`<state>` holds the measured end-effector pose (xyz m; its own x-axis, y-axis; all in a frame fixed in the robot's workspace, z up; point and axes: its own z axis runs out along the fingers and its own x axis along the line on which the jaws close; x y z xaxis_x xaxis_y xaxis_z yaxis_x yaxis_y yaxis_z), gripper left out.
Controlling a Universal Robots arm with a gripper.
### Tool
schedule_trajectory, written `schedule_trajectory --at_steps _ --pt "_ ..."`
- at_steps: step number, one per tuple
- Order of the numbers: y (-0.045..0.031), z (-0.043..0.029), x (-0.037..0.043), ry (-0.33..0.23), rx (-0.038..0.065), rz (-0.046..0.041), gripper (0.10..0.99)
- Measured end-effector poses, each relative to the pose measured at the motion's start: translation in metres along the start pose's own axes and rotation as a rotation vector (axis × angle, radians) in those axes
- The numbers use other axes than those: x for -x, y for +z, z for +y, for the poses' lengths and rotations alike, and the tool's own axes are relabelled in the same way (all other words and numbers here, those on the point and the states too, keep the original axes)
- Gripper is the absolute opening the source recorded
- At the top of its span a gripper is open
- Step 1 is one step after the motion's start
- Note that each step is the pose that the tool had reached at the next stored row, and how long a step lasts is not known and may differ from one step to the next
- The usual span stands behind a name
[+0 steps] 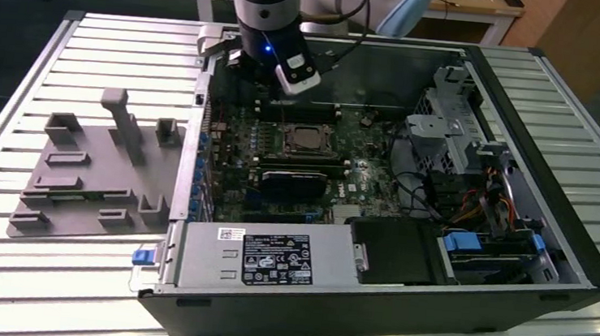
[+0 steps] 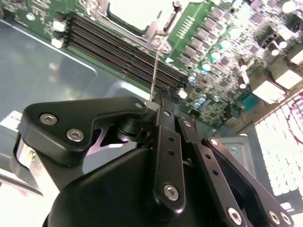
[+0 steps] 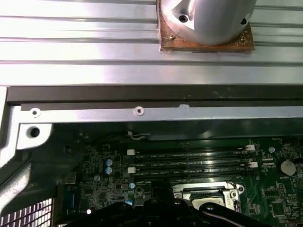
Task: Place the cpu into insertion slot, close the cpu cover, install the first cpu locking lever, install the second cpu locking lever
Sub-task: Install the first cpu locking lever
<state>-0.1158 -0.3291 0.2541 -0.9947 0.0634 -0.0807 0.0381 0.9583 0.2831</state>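
Note:
In the exterior view my gripper (image 1: 284, 92) hangs inside the open computer case, just behind the insertion slot (image 1: 305, 139) on the green board. The cpu (image 2: 135, 13) lies in the slot with its pale metal top showing. The silvery cpu cover (image 2: 154, 32) frames it. A thin wire locking lever (image 2: 158, 56) rises from the socket corner and ends at my fingertips. In the second wrist view my gripper (image 2: 158, 97) has its black fingers together on the lever's end. The first wrist view shows the slot (image 3: 222, 188) past my gripper (image 3: 156, 210).
The case wall (image 1: 186, 166) and rear rim (image 3: 142, 94) stand close around the arm. Long black memory slots (image 2: 118, 49) run beside the socket. A black card (image 1: 292, 184) and a power supply (image 1: 260, 254) lie nearer the front. A grey fixture plate (image 1: 93, 174) sits outside, at the exterior view's left.

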Motion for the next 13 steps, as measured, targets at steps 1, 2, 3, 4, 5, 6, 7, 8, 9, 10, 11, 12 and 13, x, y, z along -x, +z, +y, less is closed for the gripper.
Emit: schedule_trajectory --at_steps 1,2,3,4,5,6,7,8,9,10,11,12,13 --pt "0.0002 0.0001 0.0026 0.000 0.000 0.0001 0.102" --pt "0.0005 0.0002 0.0052 0.000 0.000 0.0004 0.102" --pt "0.0007 0.0003 0.0078 0.000 0.000 0.0006 0.102" --pt "0.0010 0.0004 0.0103 0.000 0.000 0.0008 0.102" --pt "0.0012 0.0005 0.0126 0.000 0.000 0.0009 0.102" --pt "0.0015 0.0006 0.0150 0.000 0.000 0.0010 0.102" --pt "0.0017 0.0007 0.0177 0.000 0.000 0.0011 0.102" --pt "0.0019 0.0007 0.0199 0.000 0.000 0.0013 0.102" --pt "0.0021 0.0008 0.0220 0.000 0.000 0.0015 0.102" --pt "0.0023 0.0009 0.0240 0.000 0.000 0.0016 0.102" --pt "0.0025 0.0010 0.0261 0.000 0.000 0.0018 0.102" --pt "0.0027 0.0011 0.0283 0.001 0.000 0.0020 0.102" --pt "0.0029 0.0012 0.0302 0.001 0.000 0.0022 0.102"
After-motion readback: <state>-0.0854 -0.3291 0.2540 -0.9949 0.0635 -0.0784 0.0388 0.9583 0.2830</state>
